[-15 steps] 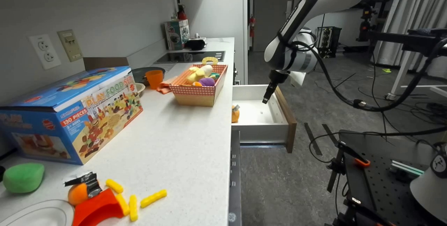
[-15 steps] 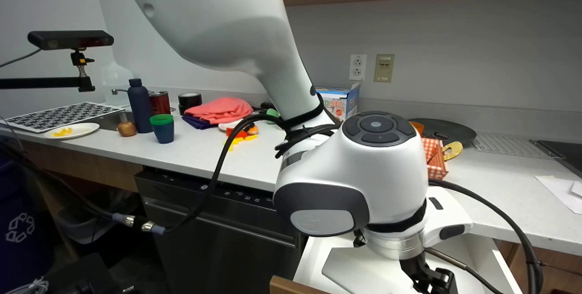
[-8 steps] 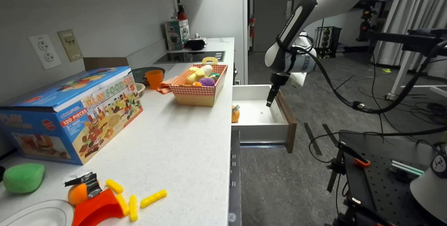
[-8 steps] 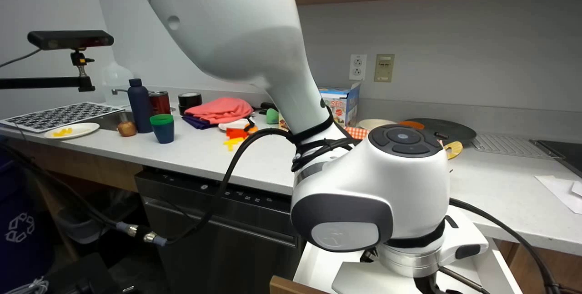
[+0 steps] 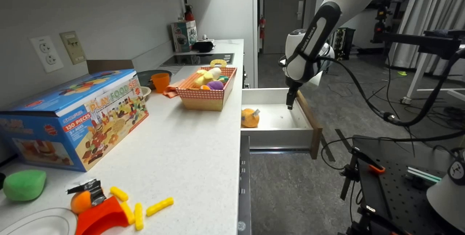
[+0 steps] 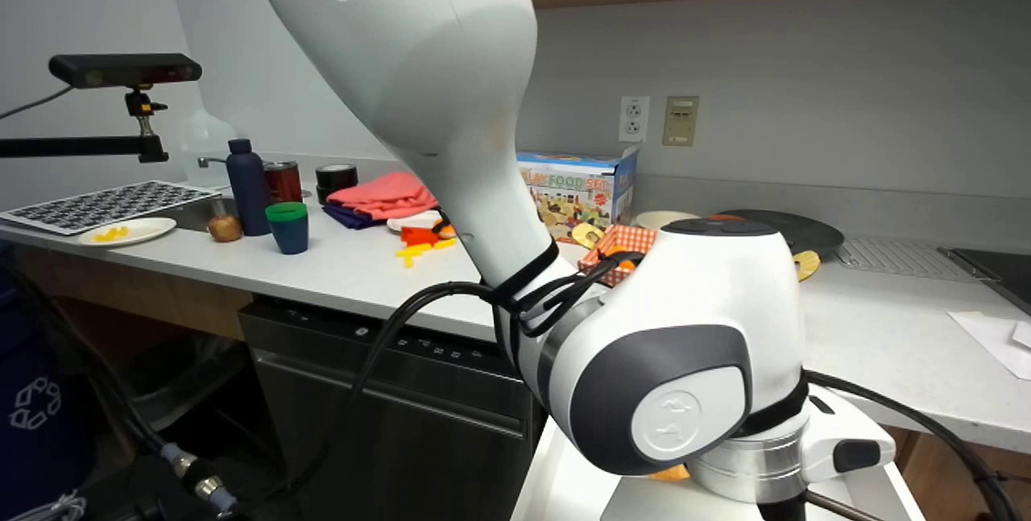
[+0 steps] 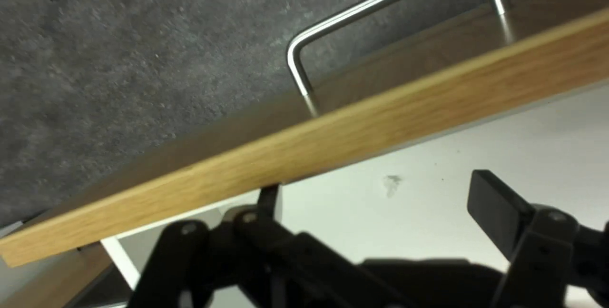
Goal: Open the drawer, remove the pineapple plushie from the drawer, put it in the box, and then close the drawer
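The pineapple plushie (image 5: 250,118), a soft, rounded, orange-brown toy, lies in the open drawer (image 5: 276,140), a wide, shallow one with pale walls and a brown wooden front panel (image 7: 304,148). It sits at the drawer's end beside the long white desk (image 5: 192,155), close to one side wall, and the desk's edge hides part of it. A greyish bit pokes up from the toy (too small to make out). In an exterior view the white robot arm (image 6: 419,46) with dark grey covers blocks much of the drawer, and of the plushie only an orange sliver shows beneath it.

The black jaws stand wide apart at the drawer's front end, well away from the plushie, with the drawer's pale floor showing between them. One of them is right beside the inner face of the front panel; whether the two touch cannot be told. The panel's outer face carries a shiny metal bar handle (image 7: 352,13).

The low, open-topped, light brown box (image 5: 201,100) with a red-and-white checked rim stands on the desk near the drawer, holding a pale yellow toy (image 5: 206,78) and a purple toy (image 5: 217,85). The desk's edge and the box's wall come between plushie and box. Farther from the drawer are an orange plastic cup (image 5: 160,82) and a large blue printed cardboard carton (image 5: 109,118). Well apart from the drawer lie a smooth green toy (image 5: 24,185), a curved red plastic piece (image 5: 103,217) and stubby yellow sticks (image 5: 159,206).
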